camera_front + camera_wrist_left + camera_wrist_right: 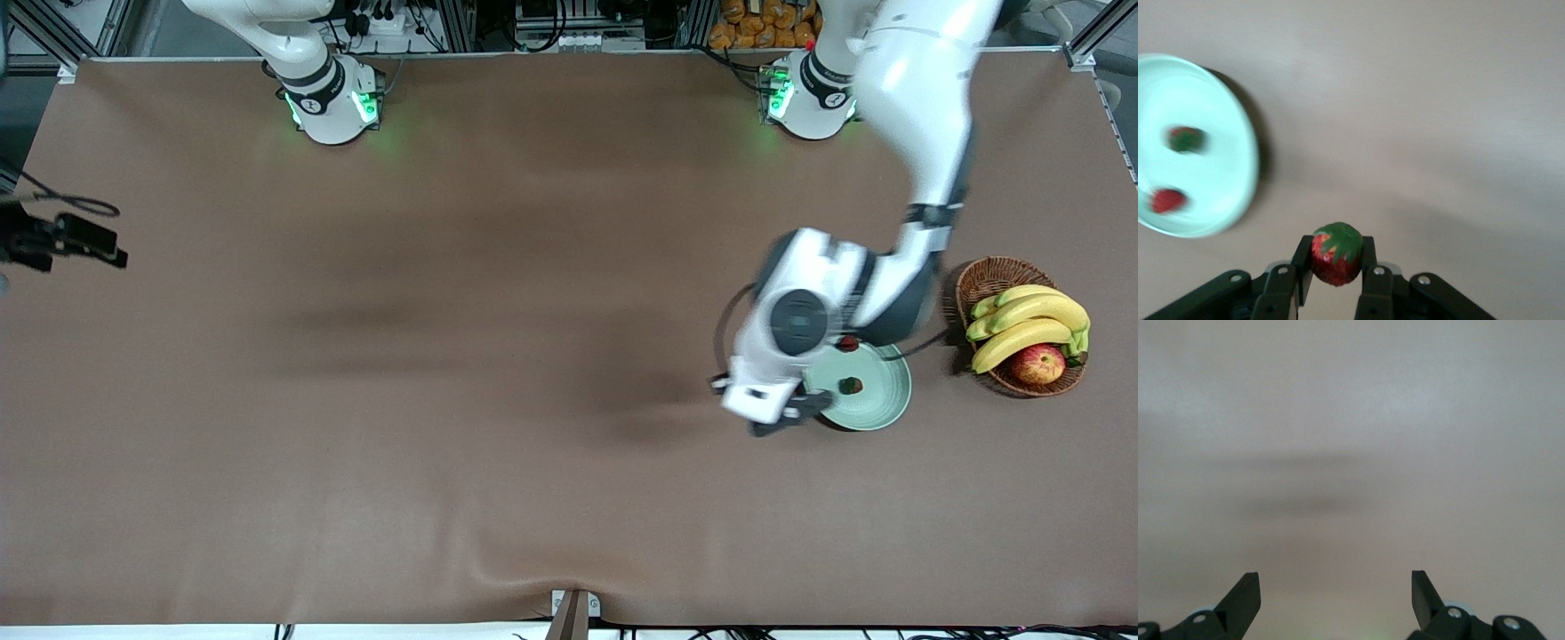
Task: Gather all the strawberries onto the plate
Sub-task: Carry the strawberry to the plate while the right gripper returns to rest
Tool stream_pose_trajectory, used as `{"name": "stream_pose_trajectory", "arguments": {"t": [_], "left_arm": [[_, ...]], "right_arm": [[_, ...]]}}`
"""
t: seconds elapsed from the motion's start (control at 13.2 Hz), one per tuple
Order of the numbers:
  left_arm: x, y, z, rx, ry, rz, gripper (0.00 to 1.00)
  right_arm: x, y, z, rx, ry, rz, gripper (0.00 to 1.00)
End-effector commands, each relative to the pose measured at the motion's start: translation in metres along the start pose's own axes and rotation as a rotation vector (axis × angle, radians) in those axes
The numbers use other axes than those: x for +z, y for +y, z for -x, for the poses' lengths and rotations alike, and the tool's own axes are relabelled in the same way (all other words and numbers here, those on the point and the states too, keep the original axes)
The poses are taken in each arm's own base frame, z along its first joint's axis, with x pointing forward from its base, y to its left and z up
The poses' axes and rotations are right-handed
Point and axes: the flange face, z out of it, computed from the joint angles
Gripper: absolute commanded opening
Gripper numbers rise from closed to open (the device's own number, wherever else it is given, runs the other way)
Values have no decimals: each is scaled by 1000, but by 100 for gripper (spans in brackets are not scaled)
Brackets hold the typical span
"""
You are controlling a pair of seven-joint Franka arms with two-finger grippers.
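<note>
Nearly done, by my reckoning: two strawberries already lie in the plate, one near its middle and one by the rim toward my bases. The third strawberry is pinched between the fingers of my left gripper, its green cap showing between the pads. That hand hangs over the bare brown table just beside the plate's rim, not yet above the dish itself. The plate sits toward the left arm's end of the table, close to the wicker basket of bananas and an apple.

What remains, I judge, is one short carry over the rim and a release.

My right gripper waits with its fingers spread wide over empty tabletop, holding nothing.
</note>
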Motion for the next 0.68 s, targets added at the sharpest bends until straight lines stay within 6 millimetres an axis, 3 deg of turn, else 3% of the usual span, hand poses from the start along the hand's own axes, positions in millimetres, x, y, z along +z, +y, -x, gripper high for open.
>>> {"name": "stream_pose_trajectory", "arguments": {"t": [0.0,0.23,0.3,0.45,0.53,0.61], "left_arm": [[24,-66,2,118,-54,-41,0],[77,-130,-17,170,-79,-14,0],[88,-133,-17,174,-64,1,12],[98,-134,-19,169,-64,8,40],[97,-143,-25,152,-61,11,76],[89,-146,-27,138,-49,14,100]], "right_arm": [[-3,-6,15,85,-22,-28,100],[-28,-16,33,87,22,-28,100],[-31,-18,35,82,28,-27,100],[-35,-17,38,68,38,-22,100],[-38,-18,39,64,42,-14,100],[-38,-17,39,49,42,-13,100]]}}
